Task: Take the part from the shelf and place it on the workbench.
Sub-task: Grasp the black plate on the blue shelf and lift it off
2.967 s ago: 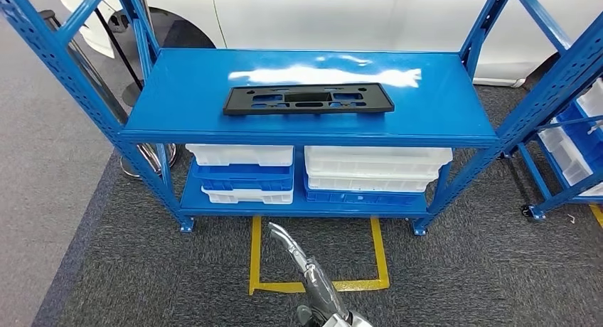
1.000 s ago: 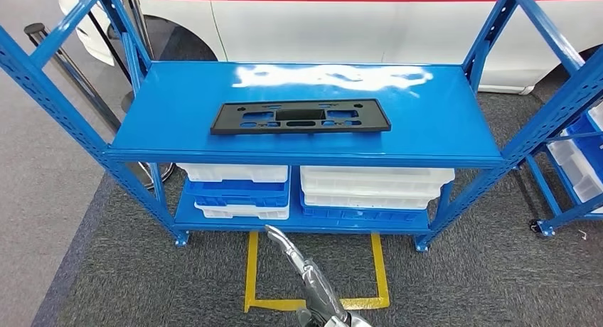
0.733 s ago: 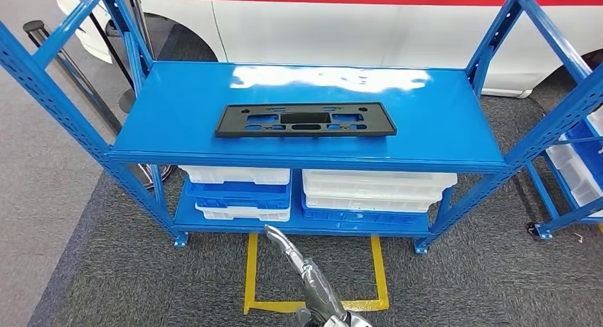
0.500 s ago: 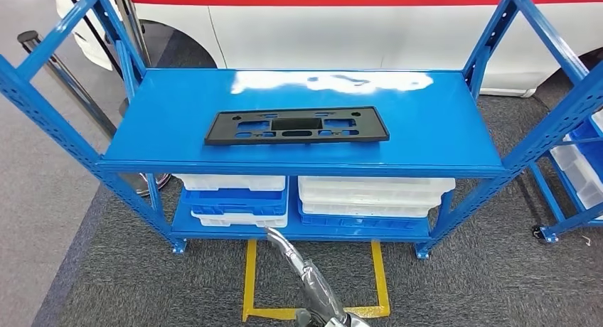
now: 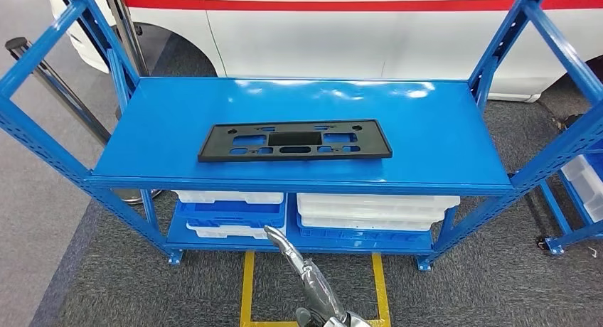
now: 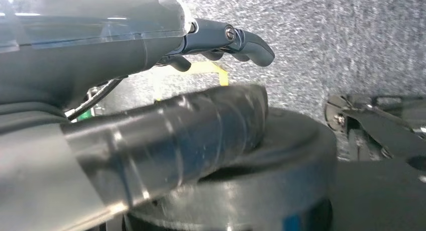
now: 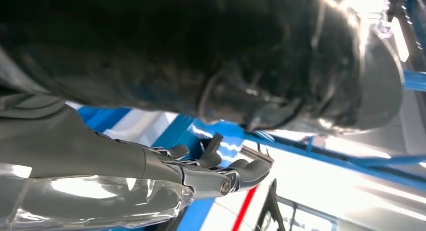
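Note:
The part (image 5: pixel 295 140) is a long flat black plastic plate with several cut-outs. It lies flat near the front middle of the blue shelf's top board (image 5: pixel 434 146) in the head view. My left hand (image 6: pixel 221 40) hangs by my side above grey carpet, fingers loosely apart and holding nothing. My right hand (image 7: pixel 216 173) also holds nothing, its fingers slightly bent, with blue shelf framing beyond it. Both hands are well away from the part.
White and blue bins (image 5: pixel 373 210) are stacked on the lower shelf. A white car with a red stripe (image 5: pixel 355 28) stands behind the rack. Yellow floor tape (image 5: pixel 245 288) marks the carpet in front. Another blue rack (image 5: pixel 583 178) stands at right, metal posts (image 5: pixel 43 67) at left.
The whole picture has shifted: the camera has come closer, so the shelf looks larger and lower. The part lies in the same spot on the shelf.

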`<state>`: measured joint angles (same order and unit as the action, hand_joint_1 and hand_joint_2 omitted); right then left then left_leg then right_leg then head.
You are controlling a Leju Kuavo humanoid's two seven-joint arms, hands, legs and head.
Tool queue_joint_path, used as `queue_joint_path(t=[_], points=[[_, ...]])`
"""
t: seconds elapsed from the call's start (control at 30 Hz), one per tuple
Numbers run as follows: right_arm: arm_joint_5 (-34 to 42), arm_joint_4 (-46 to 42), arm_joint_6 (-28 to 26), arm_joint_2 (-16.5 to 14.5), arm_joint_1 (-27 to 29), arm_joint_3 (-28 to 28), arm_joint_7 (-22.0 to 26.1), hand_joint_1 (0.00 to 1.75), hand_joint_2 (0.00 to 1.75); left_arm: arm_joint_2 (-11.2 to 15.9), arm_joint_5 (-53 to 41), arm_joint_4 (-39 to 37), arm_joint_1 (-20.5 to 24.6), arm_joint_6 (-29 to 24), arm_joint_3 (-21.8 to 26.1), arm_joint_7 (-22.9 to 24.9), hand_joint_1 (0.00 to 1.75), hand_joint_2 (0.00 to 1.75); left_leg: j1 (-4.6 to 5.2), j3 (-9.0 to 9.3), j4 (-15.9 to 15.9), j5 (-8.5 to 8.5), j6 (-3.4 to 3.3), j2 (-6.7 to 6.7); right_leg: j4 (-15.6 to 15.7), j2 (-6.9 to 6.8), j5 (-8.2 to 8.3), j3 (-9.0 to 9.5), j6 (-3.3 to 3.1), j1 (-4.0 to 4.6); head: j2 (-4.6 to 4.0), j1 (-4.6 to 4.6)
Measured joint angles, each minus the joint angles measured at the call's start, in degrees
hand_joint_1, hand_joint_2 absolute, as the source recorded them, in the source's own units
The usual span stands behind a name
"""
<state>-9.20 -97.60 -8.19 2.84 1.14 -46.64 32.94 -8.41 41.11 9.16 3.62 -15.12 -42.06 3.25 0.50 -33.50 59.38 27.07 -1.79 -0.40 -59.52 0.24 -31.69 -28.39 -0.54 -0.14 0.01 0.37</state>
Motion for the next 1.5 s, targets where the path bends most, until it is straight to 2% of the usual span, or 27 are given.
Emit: queue_joint_path(t=[0.07,0.1,0.2,0.23,0.3,0.37,0.4,0.43,0.53,0.57,0.63,0.7,0.77,0.8,0.83,0.9,0.97,1.03,1.1,1.13,1.2,1.23,1.27,1.3,1.4,1.43,1.5], points=[[-0.04,-0.05,0.03,0.00,-0.07,0.00,0.08,0.00,0.00,-0.03,0.02,0.00,-0.20,0.02,-0.01,-0.07,0.00,0.00,-0.22,1.42,-1.18,0.23,-0.47,-0.07,-1.57,-0.08,-0.18,-0.20,0.42,-0.13,0.00,0.04],[-0.07,-0.09,0.07,0.00,-0.11,0.00,0.13,0.00,0.00,-0.05,0.03,0.00,-0.21,0.02,-0.02,-0.08,0.00,0.00,-0.36,2.27,-1.66,0.40,-0.75,-0.09,-3.65,-0.09,-0.74,-1.27,0.62,-0.18,0.00,0.05],[-0.11,-0.15,0.28,0.05,-0.06,0.00,0.15,0.00,0.00,-0.12,0.07,0.00,-0.10,0.02,-0.02,-0.02,0.00,0.00,-0.53,3.87,-2.06,1.53,-1.13,-0.05,-13.28,-0.07,-3.65,-8.33,1.46,-0.50,-0.01,0.04],[-0.11,-0.14,0.35,0.07,-0.03,0.00,0.15,0.00,0.00,-0.13,0.08,0.00,-0.13,0.02,-0.02,0.01,0.00,0.00,-0.57,4.49,-2.06,2.08,-1.03,-0.07,-15.02,-0.09,-3.80,-10.39,1.73,-0.65,-0.01,0.04],[-0.13,-0.13,0.47,0.09,-0.02,0.00,0.15,0.00,0.00,-0.16,0.10,0.00,-0.25,0.04,-0.02,0.05,0.00,0.00,-0.76,6.20,-2.06,3.37,-0.70,-0.12,-12.88,-0.12,-0.91,-11.68,2.07,-0.87,-0.01,0.05],[-0.16,-0.09,0.63,0.11,-0.01,0.00,0.18,0.00,0.00,-0.23,0.12,-0.01,-0.26,0.07,-0.02,0.04,0.00,0.00,-0.91,7.90,-1.98,4.85,-0.19,-0.14,-6.36,-0.19,4.56,-10.71,2.16,-1.00,-0.01,0.03],[-0.18,-0.04,0.71,0.13,-0.01,-0.01,0.20,0.00,0.00,-0.26,0.11,-0.02,-0.17,0.10,-0.02,-0.02,0.00,0.00,-0.92,8.31,-1.95,5.49,0.16,-0.16,-3.91,-0.21,6.21,-10.28,1.90,-0.88,-0.01,-0.01],[-0.20,-0.01,0.78,0.14,0.04,-0.01,0.22,0.00,0.00,-0.27,0.11,-0.03,-0.05,0.12,-0.02,-0.08,0.00,0.00,-0.88,8.49,-2.01,6.01,0.53,-0.15,-2.48,-0.19,7.19,-10.13,1.53,-0.76,-0.01,-0.05],[-0.28,0.03,0.84,0.10,0.08,-0.02,0.30,0.00,0.00,-0.28,0.14,-0.04,0.18,0.15,-0.02,-0.16,0.00,0.00,-0.85,8.86,-1.77,6.25,1.38,-0.05,-1.65,-0.02,6.78,-9.58,0.11,-0.54,-0.01,-0.10],[-0.31,0.03,0.87,0.09,0.06,-0.02,0.34,0.00,0.00,-0.28,0.16,-0.04,0.22,0.15,-0.02,-0.16,0.00,0.00,-0.90,8.33,-0.23,5.89,1.55,-0.01,-1.35,-0.02,6.45,-8.99,-0.29,-0.58,-0.01,-0.11],[-0.54,0.08,1.12,-0.10,0.05,-0.02,0.48,0.00,0.00,-0.28,0.26,-0.04,0.29,0.15,-0.02,-0.14,0.00,0.00,-1.00,4.55,6.25,6.08,1.87,0.03,-0.61,-0.14,5.75,-7.42,-0.89,-0.64,-0.01,-0.12],[-1.02,0.28,1.63,-0.42,-0.12,0.01,0.57,0.00,0.00,-0.25,0.41,-0.04,0.30,0.14,-0.02,-0.13,0.00,0.00,-1.03,-0.51,13.10,8.71,2.16,0.03,-0.13,-0.19,4.87,-5.87,-1.20,-0.53,-0.01,-0.12],[-1.34,0.48,1.96,-0.57,-0.28,0.02,0.55,0.00,0.00,-0.19,0.49,-0.05,0.27,0.10,-0.02,-0.14,0.00,0.00,-1.01,-3.52,14.66,10.93,2.19,0.03,-0.03,0.00,3.82,-4.18,-1.29,-0.42,-0.01,-0.11],[-1.38,0.52,1.99,-0.60,-0.30,0.03,0.53,0.00,0.00,-0.15,0.51,-0.05,0.24,0.07,-0.02,-0.15,0.00,0.00,-0.98,-3.94,13.01,10.16,2.04,0.03,-0.03,0.11,3.22,-3.22,-1.29,-0.36,-0.01,-0.12],[-1.38,0.55,2.01,-0.66,-0.31,0.04,0.52,0.00,0.00,-0.13,0.53,-0.05,0.22,0.04,-0.02,-0.16,0.00,0.00,-0.95,-3.81,10.07,7.79,1.76,0.03,-0.02,0.19,2.58,-2.27,-1.25,-0.28,-0.01,-0.11],[-1.41,0.72,2.09,-0.81,-0.35,0.11,0.50,0.00,0.00,-0.06,0.58,-0.14,0.06,0.01,-0.03,-0.17,0.00,0.00,-0.66,-3.32,3.75,1.30,1.02,-0.04,-0.13,0.34,1.45,-0.94,-1.00,-0.07,-0.01,-0.08],[-1.52,0.95,2.28,-0.97,-0.44,0.19,0.45,0.00,0.87,-0.01,0.66,-0.23,-0.03,-0.01,-0.04,-0.24,0.00,0.00,-0.26,-3.06,1.22,-1.97,0.52,-0.17,-0.37,0.61,0.53,-0.58,-0.41,0.03,-0.01,-0.04],[-1.72,1.06,2.54,-1.09,-0.48,0.32,0.37,0.00,1.75,-0.01,0.74,-0.24,0.00,-0.01,-0.04,-0.31,0.00,0.00,-0.23,-2.65,0.94,-2.25,0.25,-0.23,-0.32,0.77,-0.14,-0.41,0.25,-0.04,-0.01,-0.04],[-1.91,1.13,2.77,-1.18,-0.49,0.54,0.22,0.00,1.75,-0.05,0.90,-0.24,0.03,0.01,-0.05,-0.38,0.00,0.00,-0.45,-2.05,0.04,-2.43,-0.21,-0.17,-1.73,0.58,-1.39,-0.88,0.78,-0.12,-0.01,-0.03],[-1.97,1.17,2.86,-1.21,-0.49,0.64,0.09,0.00,1.75,-0.08,0.99,-0.24,0.06,0.02,-0.07,-0.43,0.00,0.00,-0.59,-1.73,-0.38,-2.42,-0.51,-0.13,-4.09,0.46,-2.69,-2.04,1.02,-0.14,-0.01,-0.03],[-2.05,1.35,3.00,-1.22,-0.46,0.76,-0.42,0.00,1.75,-0.09,1.11,-0.24,0.09,0.05,-0.08,-0.57,0.00,0.00,-0.53,-1.40,-0.54,-2.11,-0.94,-0.07,-11.08,0.32,-5.55,-6.08,1.35,-0.24,-0.01,-0.02],[-2.16,1.49,3.01,-1.22,-0.44,0.81,-0.82,0.00,1.75,-0.09,1.15,-0.24,0.09,0.10,-0.10,-0.68,0.00,0.00,-0.52,-1.28,-0.54,-1.93,-1.00,-0.07,-14.01,0.28,-6.15,-8.08,1.48,-0.29,-0.01,-0.02],[-2.43,1.66,2.93,-1.22,-0.44,0.85,-1.31,0.00,1.75,-0.09,1.17,-0.24,0.07,0.14,-0.12,-0.83,0.00,0.00,-0.52,-1.10,-0.53,-1.73,-1.01,-0.09,-15.21,0.24,-5.62,-9.31,1.56,-0.35,-0.01,-0.02],[-2.92,1.84,2.66,-1.26,-0.45,0.91,-1.86,0.00,1.75,-0.09,1.21,-0.24,0.05,0.19,-0.17,-0.96,0.00,0.00,-0.52,-0.82,-0.52,-1.51,-0.97,-0.13,-14.30,0.20,-3.93,-9.52,1.59,-0.42,-0.01,-0.01],[-5.55,2.46,0.60,-1.46,-0.72,1.14,-3.49,0.00,1.75,-0.10,1.27,-0.24,0.03,0.28,-0.43,-1.18,0.00,0.00,-0.41,0.04,-0.33,-0.75,-0.55,-0.29,-4.24,0.14,2.76,-6.25,1.26,-0.44,-0.01,-0.01],[-6.34,2.70,-0.10,-1.56,-0.83,1.20,-3.86,0.00,1.75,-0.11,1.27,-0.24,0.06,0.30,-0.52,-1.20,0.00,0.00,-0.32,0.09,-0.25,-0.59,-0.30,-0.33,-1.92,0.16,3.66,-5.40,1.06,-0.37,-0.01,-0.02],[-7.16,3.13,-0.91,-1.76,-1.01,1.31,-4.23,0.00,1.75,-0.13,1.27,-0.24,0.11,0.34,-0.69,-1.21,0.00,0.00,-0.17,0.06,-0.24,-0.52,0.28,-0.39,-0.55,0.29,3.75,-4.93,0.64,-0.16,-0.01,-0.03]])
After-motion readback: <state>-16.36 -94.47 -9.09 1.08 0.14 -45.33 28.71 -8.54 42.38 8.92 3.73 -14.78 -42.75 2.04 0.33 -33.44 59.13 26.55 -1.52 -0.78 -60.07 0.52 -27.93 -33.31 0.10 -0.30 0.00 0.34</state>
